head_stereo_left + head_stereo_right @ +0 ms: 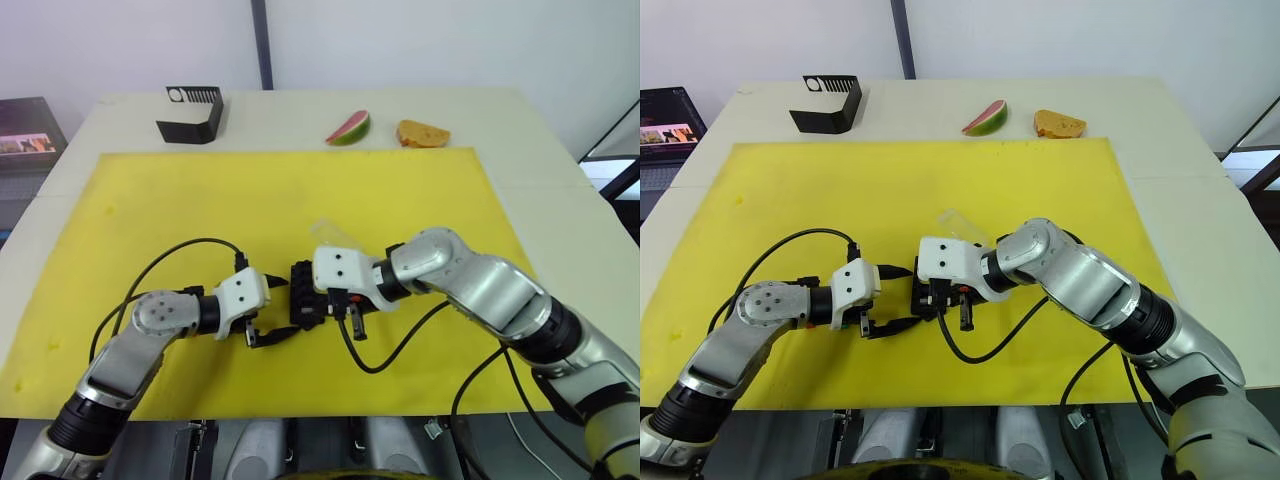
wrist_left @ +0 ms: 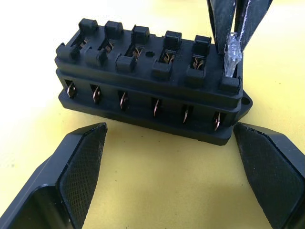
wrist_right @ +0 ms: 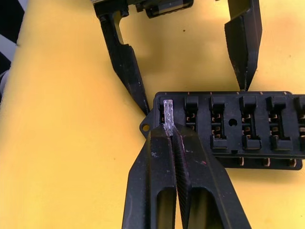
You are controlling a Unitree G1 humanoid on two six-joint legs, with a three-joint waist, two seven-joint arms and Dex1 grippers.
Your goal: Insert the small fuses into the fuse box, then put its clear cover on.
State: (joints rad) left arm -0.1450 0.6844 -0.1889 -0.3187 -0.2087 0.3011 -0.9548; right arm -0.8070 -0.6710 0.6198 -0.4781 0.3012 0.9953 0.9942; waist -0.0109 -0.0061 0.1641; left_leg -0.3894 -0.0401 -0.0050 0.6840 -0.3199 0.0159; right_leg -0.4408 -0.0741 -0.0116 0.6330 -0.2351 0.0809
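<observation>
The black fuse box (image 1: 303, 293) lies on the yellow mat (image 1: 150, 200), its two rows of slots (image 2: 143, 52) showing bare copper contacts. My right gripper (image 3: 171, 136) is shut on a small translucent grey fuse (image 3: 167, 113), held at the end slot by the box's tab; that fuse (image 2: 232, 55) also shows in the left wrist view. My left gripper (image 1: 285, 308) is open, its fingertips up against one long side of the box, one at the end corner, the other partway along. The clear cover (image 1: 330, 233) lies on the mat just beyond my right wrist, partly hidden.
At the table's far side stand a larger black slotted stand (image 1: 190, 113), a watermelon slice (image 1: 348, 128) and a piece of bread (image 1: 422, 133). A laptop (image 1: 25, 130) sits off the table's left. Black cables loop over the mat near both wrists.
</observation>
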